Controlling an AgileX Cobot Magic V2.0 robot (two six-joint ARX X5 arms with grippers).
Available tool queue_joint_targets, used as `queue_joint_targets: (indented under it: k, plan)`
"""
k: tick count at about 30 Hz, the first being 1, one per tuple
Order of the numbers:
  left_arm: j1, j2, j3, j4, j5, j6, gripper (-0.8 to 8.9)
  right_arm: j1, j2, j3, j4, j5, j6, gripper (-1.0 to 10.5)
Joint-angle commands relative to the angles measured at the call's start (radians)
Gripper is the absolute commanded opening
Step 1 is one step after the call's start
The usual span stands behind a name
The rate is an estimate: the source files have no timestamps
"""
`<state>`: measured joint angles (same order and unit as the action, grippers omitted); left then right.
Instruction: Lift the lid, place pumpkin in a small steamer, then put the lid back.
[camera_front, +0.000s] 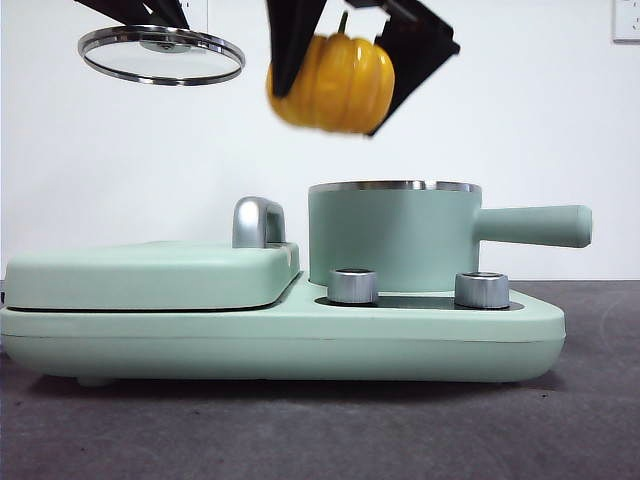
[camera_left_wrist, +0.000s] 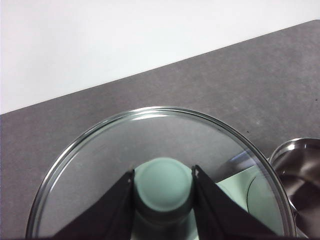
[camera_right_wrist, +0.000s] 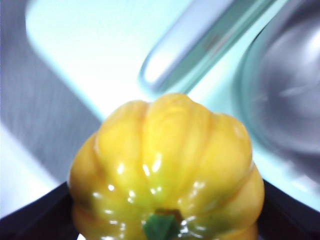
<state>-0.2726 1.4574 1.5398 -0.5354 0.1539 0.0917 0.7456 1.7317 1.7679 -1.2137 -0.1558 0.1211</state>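
Against a white wall, the front view shows the right gripper (camera_front: 335, 75) clamping the pumpkin (camera_front: 333, 84) above the small steamer (camera_front: 394, 236), while the left wrist view shows the left gripper (camera_left_wrist: 163, 187) pinching the lid (camera_left_wrist: 155, 150) by its knob, and the right wrist view adds the pumpkin's green stem.

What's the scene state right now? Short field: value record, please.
lid: glass lid held in the air by its knob, off the pot, level
left gripper: left gripper shut on the knob
pumpkin: pumpkin airborne, above and a bit to the side of the pot's open mouth
right gripper: right gripper shut on the pumpkin
steamer: small steamer uncovered, standing on the appliance base, handle pointing sideways away from the griddle cover
task stage: lid lifted; pumpkin not yet in pot
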Motion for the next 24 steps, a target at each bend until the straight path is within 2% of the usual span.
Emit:
queue_joint_targets:
  k: [1,7,12,24]
  plan:
    - [-0.003,-0.012,0.024,0.027,0.0,-0.003,0.24,-0.045,0.071,0.104,-0.027,0.003,-0.047,3.1]
    - [-0.003,-0.012,0.024,0.027,0.0,-0.003,0.24,-0.15,0.205,0.277,-0.067,0.005,-0.093,3.1]
    - [-0.003,-0.012,0.024,0.027,0.0,-0.003,0.24,-0.202,0.291,0.319,-0.077,0.024,-0.103,3.1]
    - [-0.003,-0.011,0.024,0.034,0.0,-0.003,0.24,-0.207,0.402,0.319,-0.08,0.082,-0.123,3.1]
